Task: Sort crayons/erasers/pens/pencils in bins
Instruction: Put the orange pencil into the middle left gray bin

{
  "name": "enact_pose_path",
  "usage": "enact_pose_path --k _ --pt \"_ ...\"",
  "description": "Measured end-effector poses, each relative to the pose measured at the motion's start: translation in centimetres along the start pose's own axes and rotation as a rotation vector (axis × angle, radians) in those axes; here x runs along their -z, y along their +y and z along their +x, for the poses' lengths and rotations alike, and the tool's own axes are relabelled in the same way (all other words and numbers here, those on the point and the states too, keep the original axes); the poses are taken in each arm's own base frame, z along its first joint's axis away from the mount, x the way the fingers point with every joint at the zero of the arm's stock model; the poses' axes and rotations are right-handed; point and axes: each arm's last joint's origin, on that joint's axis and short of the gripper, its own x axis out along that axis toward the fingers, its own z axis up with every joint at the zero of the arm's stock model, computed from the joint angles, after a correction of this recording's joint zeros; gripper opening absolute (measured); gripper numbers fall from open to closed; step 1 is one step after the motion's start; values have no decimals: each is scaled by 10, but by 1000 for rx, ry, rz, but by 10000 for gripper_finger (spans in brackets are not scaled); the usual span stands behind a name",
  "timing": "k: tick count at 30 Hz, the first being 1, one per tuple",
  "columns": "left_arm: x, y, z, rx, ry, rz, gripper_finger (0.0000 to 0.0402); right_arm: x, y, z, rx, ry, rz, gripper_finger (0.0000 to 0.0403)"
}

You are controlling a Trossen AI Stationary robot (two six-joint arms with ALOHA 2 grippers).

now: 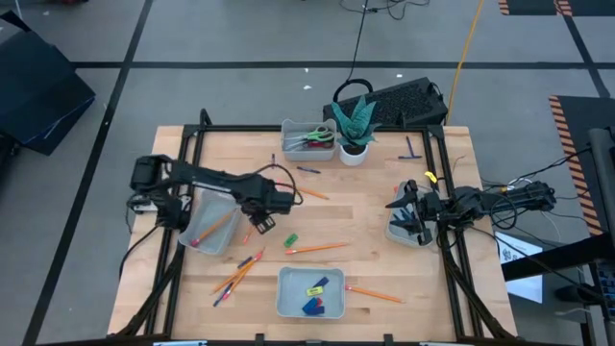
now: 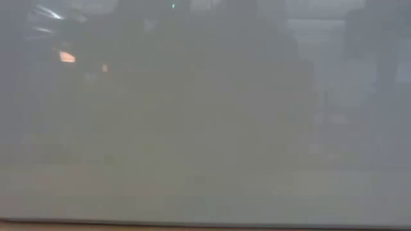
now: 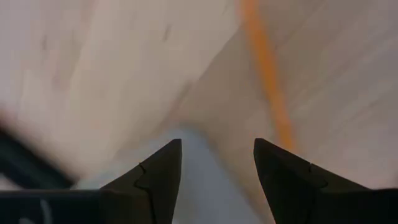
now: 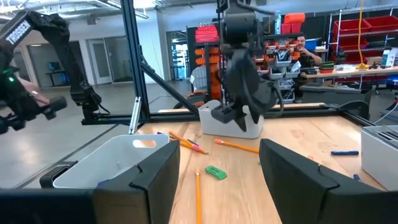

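**High view: pencil pickup beside the nine-o'clock bin**

High view places the left gripper [image 1: 288, 200] low over the table [image 1: 375, 231] just left of centre, beside the bin [image 1: 213, 223] at nine o'clock. Left wrist view shows its fingers [image 3: 158, 174] apart and empty, an orange pencil [image 3: 266, 74] lying just beyond them. The pencil is judged light, stiff and thin, prone to roll; a grasp across mid-shaft suits it best. More pencils [image 1: 317, 248] lie scattered near centre. The right gripper [image 1: 411, 206] waits at three o'clock over another bin [image 1: 402, 233], fingers [image 4: 155, 177] parted and empty.
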Motion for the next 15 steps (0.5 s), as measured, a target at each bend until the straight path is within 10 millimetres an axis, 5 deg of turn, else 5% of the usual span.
enact_pose_path --k 6,15 --pt "2 9 2 -76 51 -81 205 0 0 0 0 0 0 212" --pt "-9 14 -14 6 -172 -123 205 0 0 0 0 0 0 212"
